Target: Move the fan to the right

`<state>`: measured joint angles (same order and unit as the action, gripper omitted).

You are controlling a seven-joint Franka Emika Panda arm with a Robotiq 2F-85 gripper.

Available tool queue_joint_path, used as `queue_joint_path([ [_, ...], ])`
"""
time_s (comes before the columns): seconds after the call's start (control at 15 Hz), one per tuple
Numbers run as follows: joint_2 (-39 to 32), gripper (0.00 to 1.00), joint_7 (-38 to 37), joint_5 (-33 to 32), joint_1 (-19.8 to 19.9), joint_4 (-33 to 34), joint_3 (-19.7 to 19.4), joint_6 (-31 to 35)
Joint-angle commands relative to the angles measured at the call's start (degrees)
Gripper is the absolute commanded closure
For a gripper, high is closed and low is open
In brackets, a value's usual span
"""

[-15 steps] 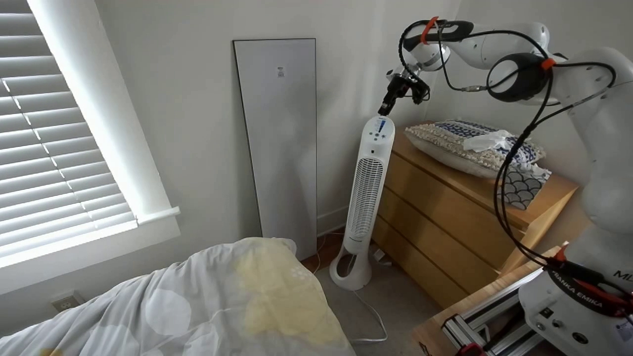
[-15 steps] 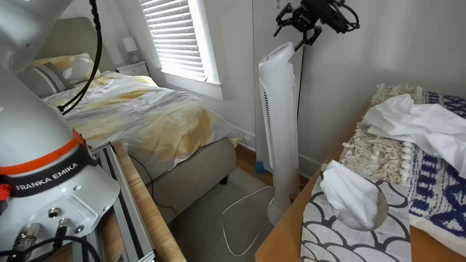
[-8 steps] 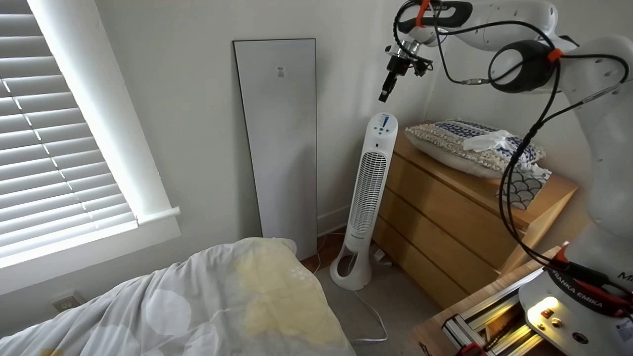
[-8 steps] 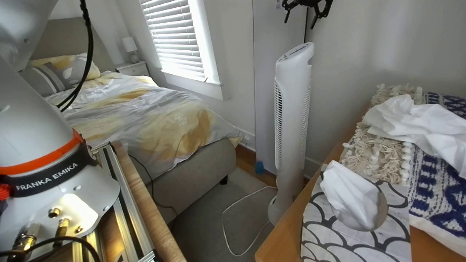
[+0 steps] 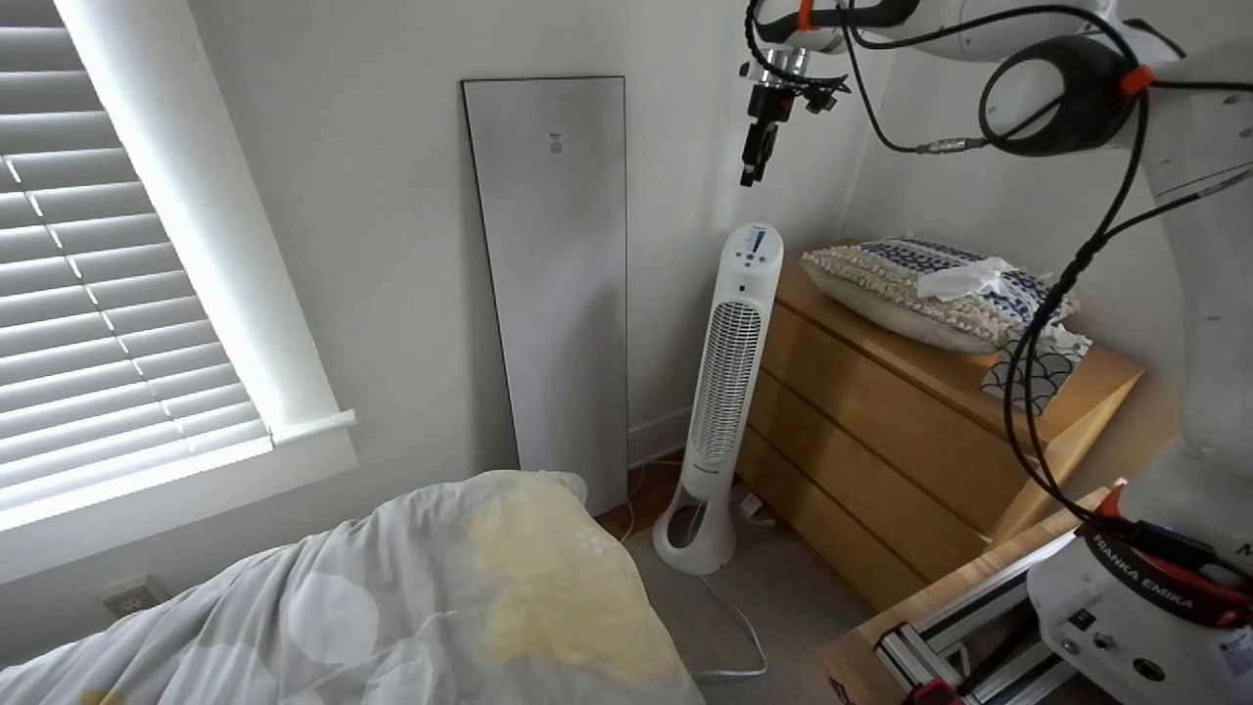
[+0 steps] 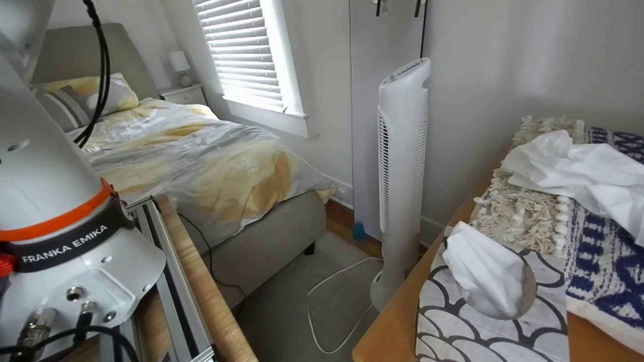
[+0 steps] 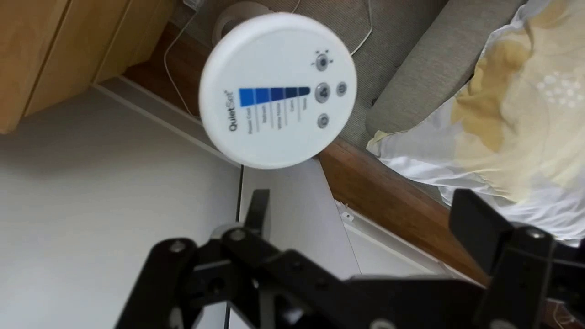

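The fan (image 5: pixel 724 382) is a tall slim white tower on a round base, beside the dresser (image 5: pixel 861 431). It also stands in an exterior view (image 6: pixel 402 166), with its base partly hidden behind the dresser's edge. In the wrist view the fan's round white top (image 7: pixel 274 141) with buttons shows in the upper middle, beyond the fingertips. My gripper (image 5: pixel 750 180) hangs above the fan's top, apart from it. Its fingertips also show at the top edge of an exterior view (image 6: pixel 398 9). In the wrist view the gripper (image 7: pixel 361 201) has its jaws wide apart with nothing between them.
A tall flat panel (image 5: pixel 558 294) leans on the wall behind the fan. A pillow (image 5: pixel 910 294) and white tissue (image 6: pixel 488 276) lie on the dresser. A bed (image 6: pixel 241 171) stands nearby. A white cord (image 6: pixel 309 296) loops over the floor at the fan's base.
One second ago a finger was at the fan's top and the fan leaned. The gripper has risen off it, and the fan has swung back more upright. The gripper now points more straight down.
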<state>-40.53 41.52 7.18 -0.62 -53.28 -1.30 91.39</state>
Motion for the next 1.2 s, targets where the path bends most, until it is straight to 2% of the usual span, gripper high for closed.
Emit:
queue_joint_path([
  [0.0, 9.7, 0.0, -4.2, -3.1, -3.7, -13.5, -1.3, 3.8],
  [0.2, 14.9, 0.0, -4.2, -4.5, -4.9, -20.4, -1.2, 4.5],
  [0.4, 20.1, 0.0, -7.3, -7.6, -6.1, -27.5, -2.1, 10.9],
  [0.6, 25.4, 0.0, -15.5, -9.0, -6.9, -35.1, -2.6, 17.4],
  [0.67, 27.2, 0.0, -18.2, -10.3, -4.8, -37.4, 0.4, 19.1],
  [0.73, 28.9, 0.0, -21.1, -10.6, -4.8, -40.0, 0.6, 20.9],
  [1.13, 40.9, 0.0, -39.9, -8.3, -4.4, -56.0, 1.9, 20.2],
])
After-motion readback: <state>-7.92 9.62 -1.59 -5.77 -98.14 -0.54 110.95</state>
